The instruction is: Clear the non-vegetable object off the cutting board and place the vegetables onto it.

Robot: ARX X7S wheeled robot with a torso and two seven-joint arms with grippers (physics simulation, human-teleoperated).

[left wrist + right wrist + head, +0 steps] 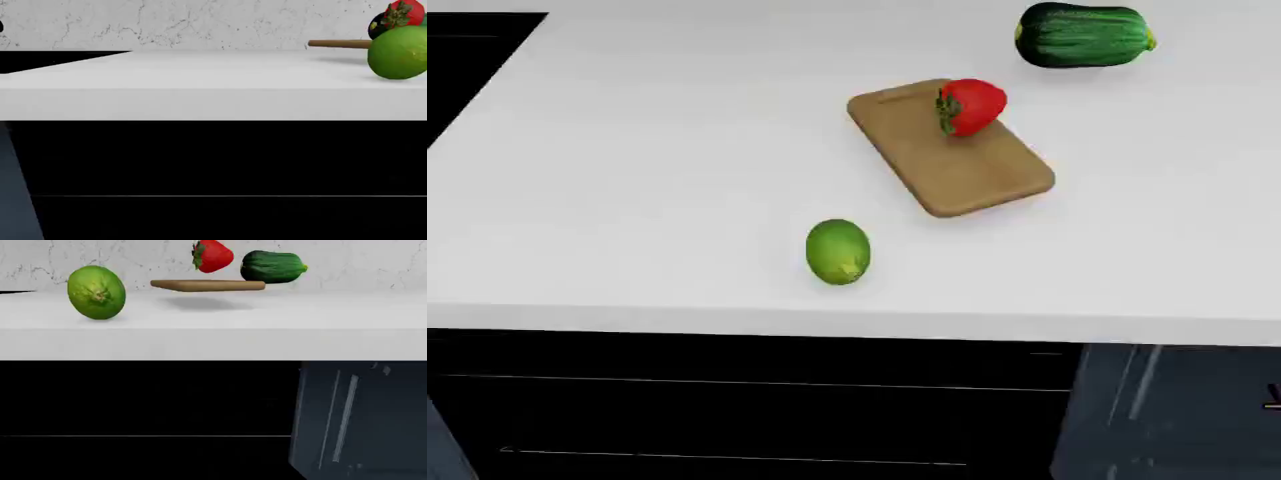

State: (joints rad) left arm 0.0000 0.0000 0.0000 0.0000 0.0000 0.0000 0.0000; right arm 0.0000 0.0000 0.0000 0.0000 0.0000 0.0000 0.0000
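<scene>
The white counter (pixel 627 200) is filling most of the head view, its front edge running across above black cabinet fronts (pixel 747 410), with a dark blue-grey cabinet front (pixel 1174 410) showing under its front right part. A speckled pale wall (pixel 347 260) is rising behind the counter in both wrist views.

The cutting board (pixel 954 150) is hovering level and slanted just above the right half of the counter, well back from the front edge, its slot handle end pointing toward the back edge. In the right wrist view it is showing edge-on as a thin brown slab (pixel 208 285).

The zucchini (pixel 1085 36) is hovering on its side above the back right part of the counter, clear of the board, its yellow tip pointing toward the right edge.

The strawberry (pixel 969 106) is hovering above the board's rear half, just beside the handle slot, with its leafy cap facing the left edge.

The yellow-green oval (pixel 838 251) is resting on the bare counter closest to the front edge, well apart from the board.

Neither gripper is appearing in any view, so how wide either pincer is standing cannot be told.
</scene>
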